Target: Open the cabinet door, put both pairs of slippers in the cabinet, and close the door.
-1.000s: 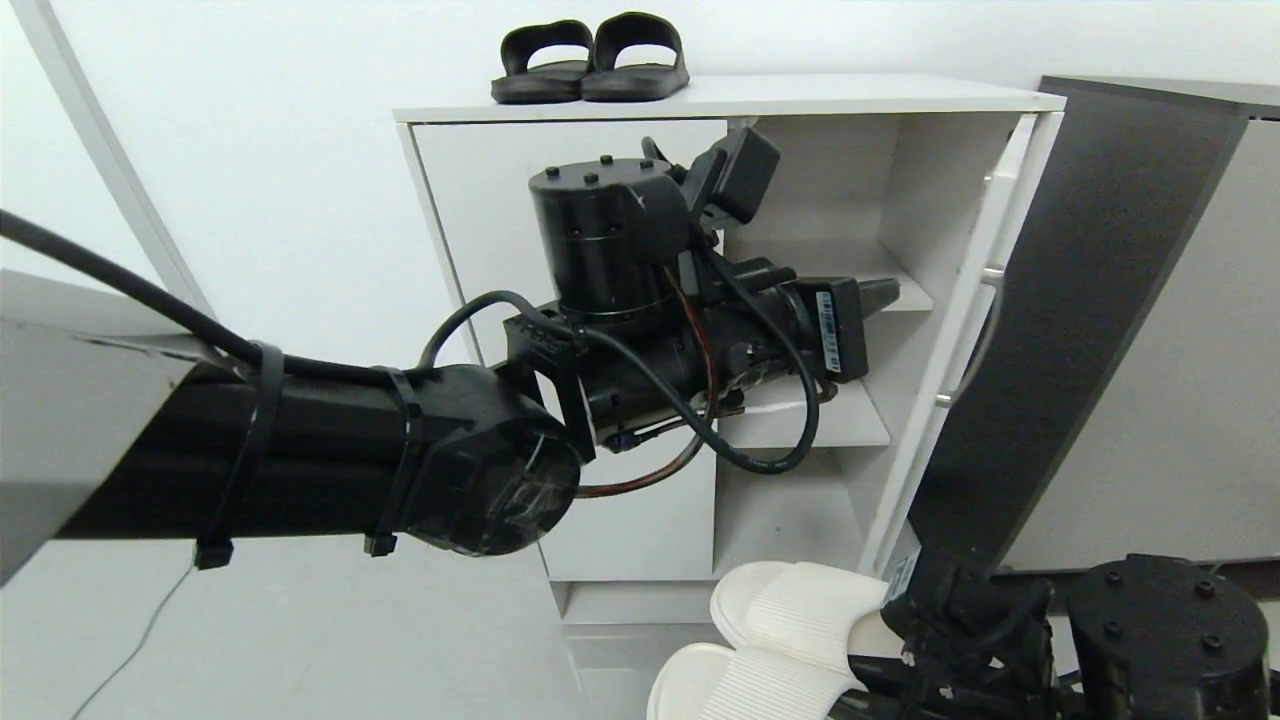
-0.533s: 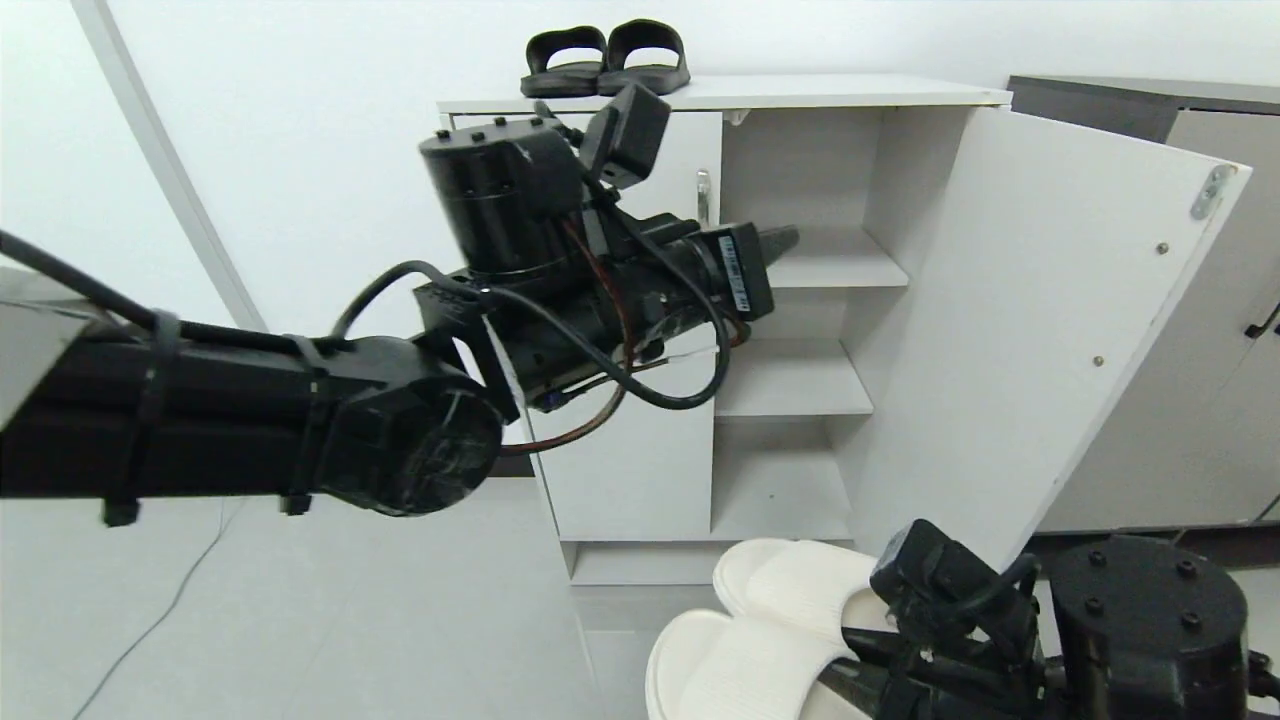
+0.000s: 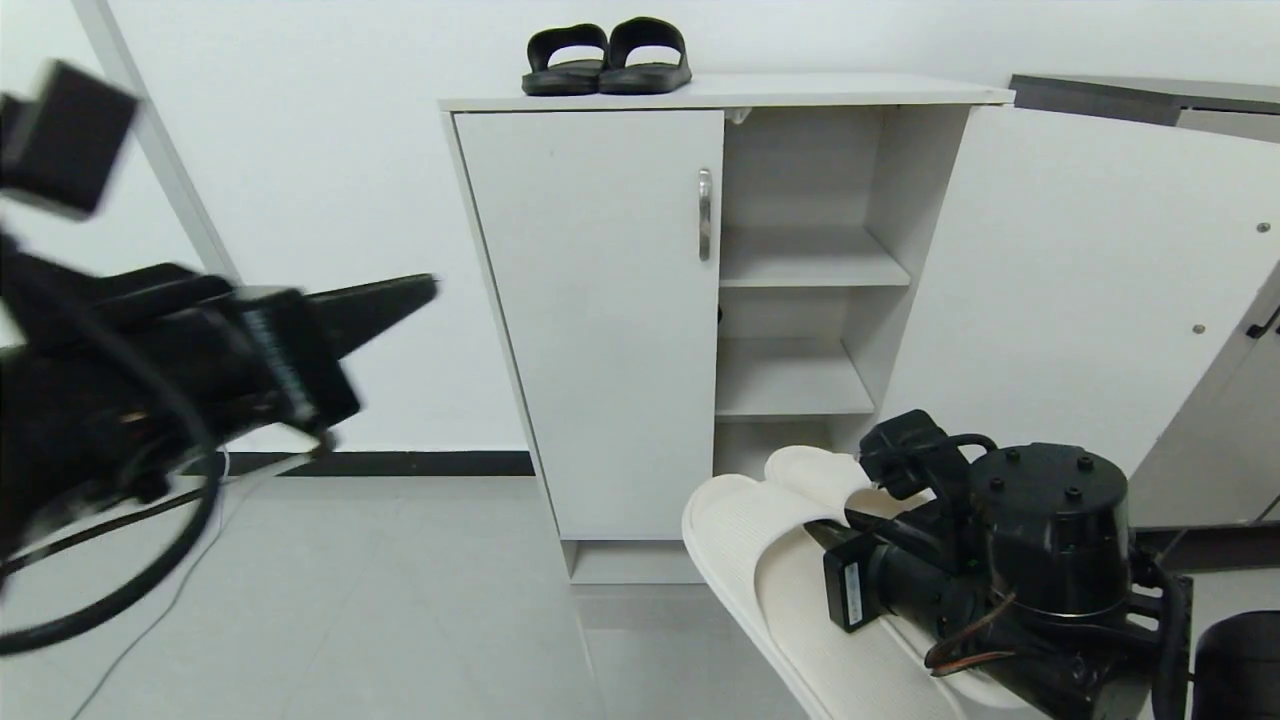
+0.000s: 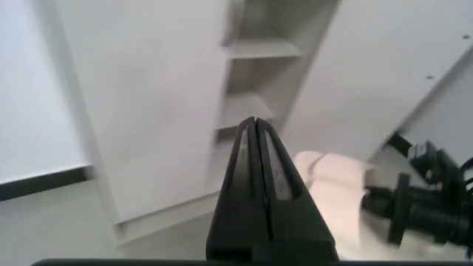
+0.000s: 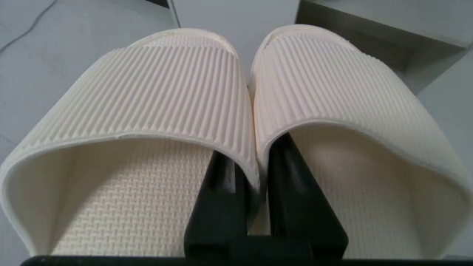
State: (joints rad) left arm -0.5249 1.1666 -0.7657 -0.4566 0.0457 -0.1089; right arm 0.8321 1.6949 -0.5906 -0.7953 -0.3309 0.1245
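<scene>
**White pair not yet lined up with the open bay**

Well to the left of the cabinet [image 3: 720, 95], the left gripper [image 3: 425, 288] hangs with its fingers pressed flat together, holding nothing and pointing towards the cabinet's side. The cabinet's left door [image 3: 590, 330] is closed. The black slippers [image 3: 607, 58] sit side by side on the cabinet top, above that door.

The right half stands open, showing two bare shelves [image 3: 790, 385]. Just in front of its lowest bay, the right gripper [image 5: 255, 199] pinches the white slippers [image 3: 770, 540] by their touching inner walls. Their toes point towards the closed left door's edge, so the pair's long axis runs at a slant to the opening. The right arm is far nearer, and a forward push should seat them only once they are turned and shifted right into line. The bay looks only slightly wider than the pair.

The open door [image 3: 1060, 300] is swung wide to the cabinet's right, above pale, glossy floor [image 3: 400, 600].
</scene>
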